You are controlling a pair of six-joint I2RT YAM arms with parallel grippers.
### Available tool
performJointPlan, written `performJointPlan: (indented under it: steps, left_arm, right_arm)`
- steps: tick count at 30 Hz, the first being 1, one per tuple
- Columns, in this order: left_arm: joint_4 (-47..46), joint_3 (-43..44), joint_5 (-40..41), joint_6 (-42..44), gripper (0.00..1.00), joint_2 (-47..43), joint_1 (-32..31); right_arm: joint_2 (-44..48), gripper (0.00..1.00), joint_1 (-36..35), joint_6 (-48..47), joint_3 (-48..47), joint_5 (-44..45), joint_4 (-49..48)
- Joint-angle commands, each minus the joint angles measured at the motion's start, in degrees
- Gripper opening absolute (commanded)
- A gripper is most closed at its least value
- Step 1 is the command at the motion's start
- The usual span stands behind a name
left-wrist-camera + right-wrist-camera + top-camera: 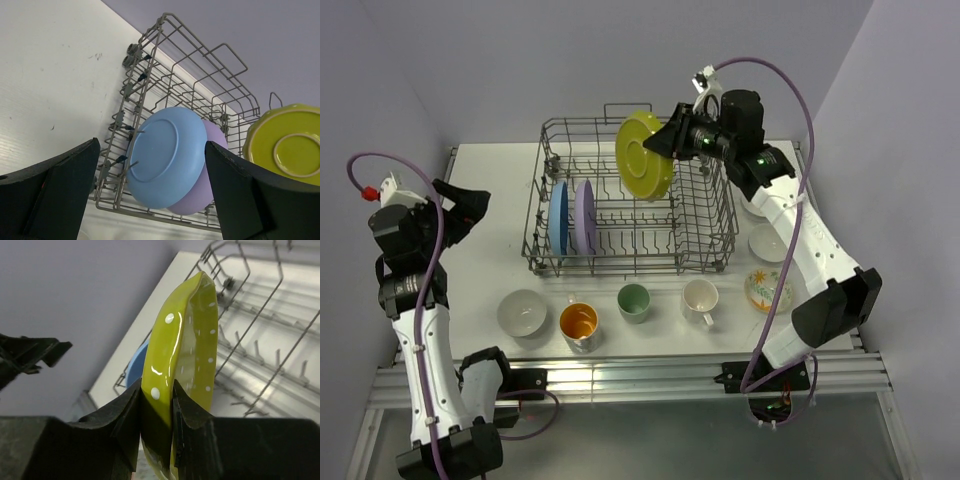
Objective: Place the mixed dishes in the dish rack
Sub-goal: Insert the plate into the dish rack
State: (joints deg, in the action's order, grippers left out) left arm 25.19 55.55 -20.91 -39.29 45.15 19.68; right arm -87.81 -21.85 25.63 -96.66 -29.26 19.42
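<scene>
The grey wire dish rack (705, 240) stands mid-table. A blue plate (558, 218) and a lavender plate (585, 215) stand upright side by side at its left end. My right gripper (672, 143) is shut on the rim of a yellow-green plate (642, 153) and holds it on edge above the rack's middle. In the right wrist view both fingers pinch the dotted plate (192, 330). My left gripper (460, 210) hangs open and empty left of the rack, facing the blue plate (165, 155).
Along the front stand a white bowl (522, 312), an orange-inside cup (579, 322), a pale green cup (634, 301) and a white mug (700, 298). A floral bowl (768, 288) and a white bowl (768, 242) sit right of the rack, beside the right arm.
</scene>
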Motion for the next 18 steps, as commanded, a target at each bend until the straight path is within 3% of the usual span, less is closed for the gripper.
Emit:
performJointPlan:
  steps: [1,7,18]
  left_arm:
    - [-0.67,-0.79,0.95,2.02,0.93,-1.38,-0.08]
    - [-0.93,-2.02,0.78,2.2,0.93,-1.55,-0.08]
    - [-0.58,-3.78,1.48,2.64,0.93,-2.25,-0.17]
  right_arm:
    - [7.12,0.0,0.4,12.94,2.43,-4.49,-15.36]
    - [8.44,0.0,0.31,21.65,7.63,0.24,-14.25]
    - [8.8,0.0,-3.99,27.63,9.39,12.37,-7.82]
